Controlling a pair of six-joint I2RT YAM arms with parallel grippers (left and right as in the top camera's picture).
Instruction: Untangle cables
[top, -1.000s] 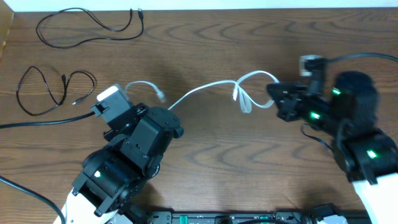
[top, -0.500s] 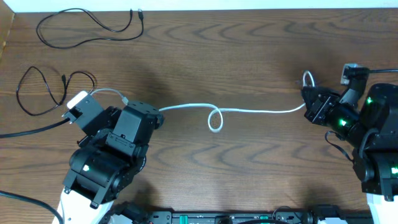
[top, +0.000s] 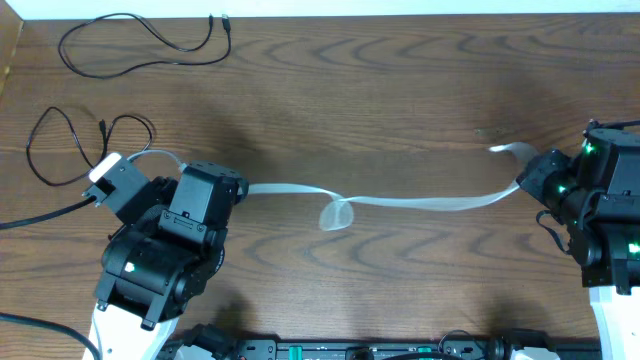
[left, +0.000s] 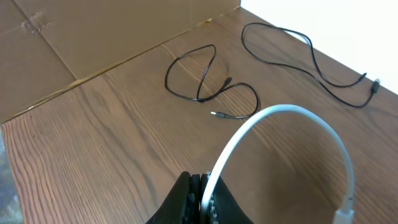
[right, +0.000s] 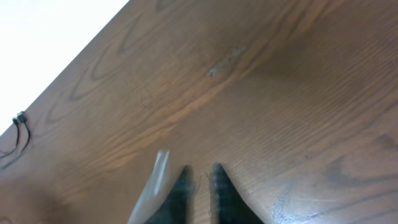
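the brown wood-grain table (top: 400, 90) carries everything. a thin white cable (top: 420, 203) stretches across it, blurred, with one small loop at mid-span. my left end effector (left: 200, 193) is clenched on its arched end, my right end effector (right: 198, 180) is letting go of the other. the wavy black cable (top: 62, 45) and the curled black cable (top: 28, 148) lie far left, apart.
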